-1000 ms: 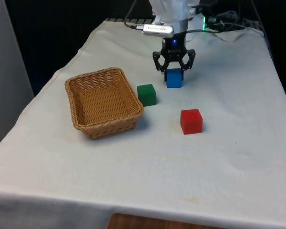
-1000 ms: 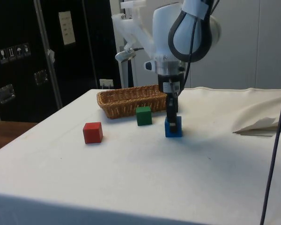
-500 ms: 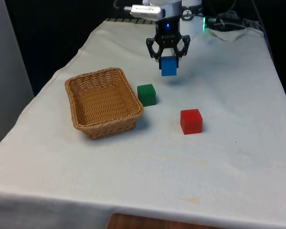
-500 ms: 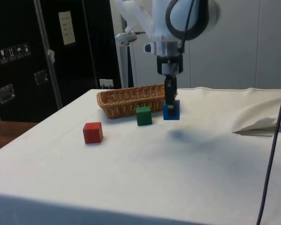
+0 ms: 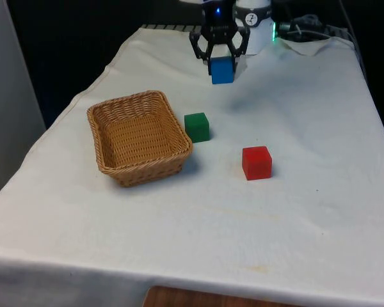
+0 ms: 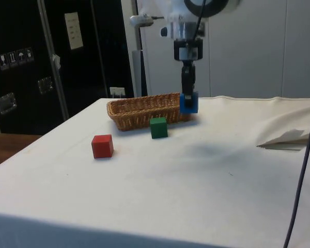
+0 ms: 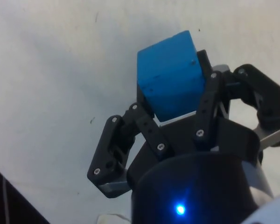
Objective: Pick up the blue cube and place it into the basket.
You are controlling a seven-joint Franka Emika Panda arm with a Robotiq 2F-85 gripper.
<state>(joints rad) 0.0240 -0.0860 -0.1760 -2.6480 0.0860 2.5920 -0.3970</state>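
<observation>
Front view, tablecloth: white cloth point(image 5: 179, 230) covers the table, bare across the near part.
Red cube: red cube point(image 5: 256, 162) sits nearest on the cloth, towards the front view's right, apart from everything else; in the side view it point(image 6: 102, 146) is the closest block.
Basket: wicker basket point(image 5: 118, 171) rests on the cloth at the front view's left, open side up, nothing visible inside; in the side view its long wall point(image 6: 139, 112) runs behind the green block.
Green cube: green cube point(image 5: 197, 126) stands just beside the basket's corner on the front view's right, close to it but with a sliver of cloth between.
Blue cube: blue cube point(image 5: 222, 70) is farthest back, off the cloth and in the air, beyond the green cube; in the side view it point(image 6: 188, 103) hangs above the table near the basket's end.
Gripper: black gripper point(image 5: 219, 56) points down with its fingers clamped on the blue cube's upper part; the wrist view shows the cube point(image 7: 171, 73) pinched between the two fingers point(image 7: 144, 126).
</observation>
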